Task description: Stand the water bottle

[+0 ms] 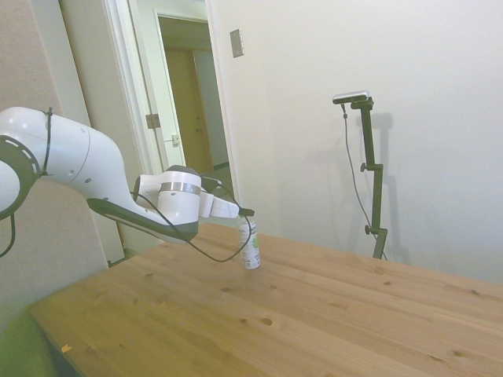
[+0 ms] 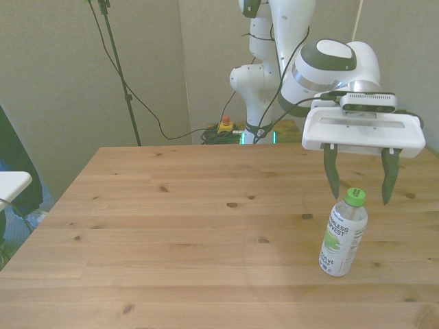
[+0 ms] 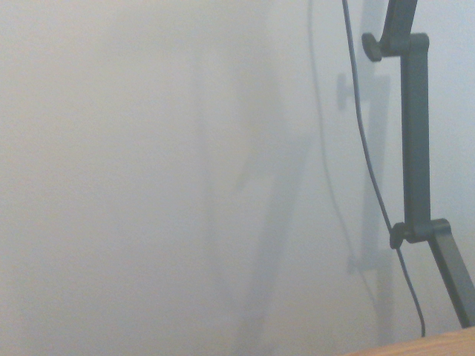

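Standing upright at the lower right of the front view, the water bottle [image 2: 343, 236] is resting on the wooden table [image 2: 178, 226], leaning slightly. Above it, the gripper [image 2: 360, 181] is hanging with fingers spread, tips flanking the green cap [image 2: 354, 197] without touching. From the side, the arm's cable is partly hiding the bottle [image 1: 251, 245]. Blurred wall, a dark stand with its cable and a strip of table edge are filling the wrist view.

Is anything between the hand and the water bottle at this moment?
Nothing visible. The water bottle stands upright on the wooden table, green cap up. The open hand is at cap height with a finger on either side, and only air lies between them.
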You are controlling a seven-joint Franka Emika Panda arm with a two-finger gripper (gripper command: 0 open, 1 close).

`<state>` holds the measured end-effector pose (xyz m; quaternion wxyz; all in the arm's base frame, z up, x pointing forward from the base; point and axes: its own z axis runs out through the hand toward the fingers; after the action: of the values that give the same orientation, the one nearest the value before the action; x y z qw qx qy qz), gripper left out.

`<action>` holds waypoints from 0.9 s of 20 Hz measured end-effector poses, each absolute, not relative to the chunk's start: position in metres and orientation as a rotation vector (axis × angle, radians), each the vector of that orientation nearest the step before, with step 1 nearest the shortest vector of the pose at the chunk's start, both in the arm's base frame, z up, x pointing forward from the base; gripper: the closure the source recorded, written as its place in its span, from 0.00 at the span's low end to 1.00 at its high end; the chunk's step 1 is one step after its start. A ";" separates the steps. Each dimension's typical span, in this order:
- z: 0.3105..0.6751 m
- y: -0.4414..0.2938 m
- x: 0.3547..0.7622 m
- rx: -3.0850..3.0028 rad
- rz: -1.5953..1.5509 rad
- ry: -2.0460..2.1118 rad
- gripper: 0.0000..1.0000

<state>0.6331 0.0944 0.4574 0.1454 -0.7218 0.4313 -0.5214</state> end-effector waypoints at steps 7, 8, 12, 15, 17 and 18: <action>0.470 0.096 0.584 -2.289 -1.335 1.246 0.00; 0.470 0.095 0.572 -2.321 -1.299 1.247 0.00; 0.472 0.102 0.522 -2.429 -1.153 1.237 0.00; 0.482 0.114 0.498 -2.530 -1.011 1.248 0.00; 0.500 0.114 0.487 -2.591 -0.894 1.246 0.00; 0.514 0.109 0.482 -2.620 -0.841 1.241 0.00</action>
<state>0.4817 0.1087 0.5140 0.0617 -0.8663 0.4104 -0.2780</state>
